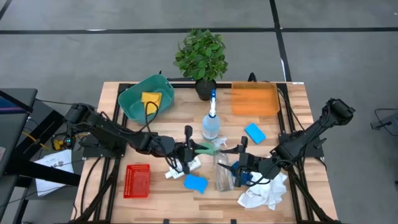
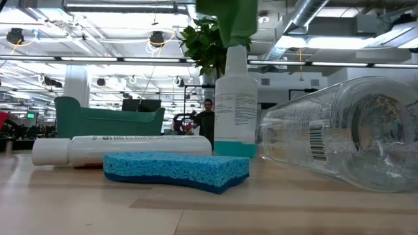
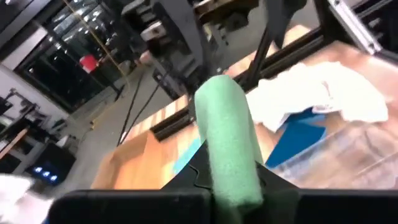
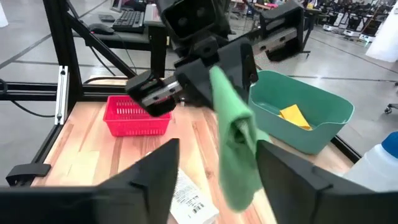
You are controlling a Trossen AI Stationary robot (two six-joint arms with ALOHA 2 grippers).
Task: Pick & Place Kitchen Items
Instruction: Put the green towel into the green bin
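High view shows the left gripper (image 1: 188, 151) pinched shut on a soft, limp green cloth (image 1: 208, 148), held above the middle of the pale wooden slat table (image 1: 112, 102). Its dark jointed arm reaches in low from the table's left edge, elbow folded. In the right wrist view the green cloth (image 4: 236, 134) droops from those clamped fingers like a fold of fabric, hanging between the right gripper's own dark fingers (image 4: 149, 171), which stand spread wide and touch nothing.

Right gripper (image 1: 244, 163) lies just beyond the green cloth, its arm stretched down from the table's right edge. Beside it a clear plastic spray bottle (image 1: 223, 173) lies on its side, ribbed and glossy, and a crumpled white cloth (image 1: 264, 193) sits near its wrist. Below the left gripper rests a porous blue sponge (image 1: 195, 182) and a small white labelled bottle (image 1: 182, 168) lying flat. An upright clear spray bottle (image 1: 211, 121) stands just behind. Farther behind the left gripper, a teal plastic tub (image 1: 134, 99) holds a yellow sponge (image 1: 151, 98); a second blue sponge (image 1: 255, 132) lies behind the right gripper.
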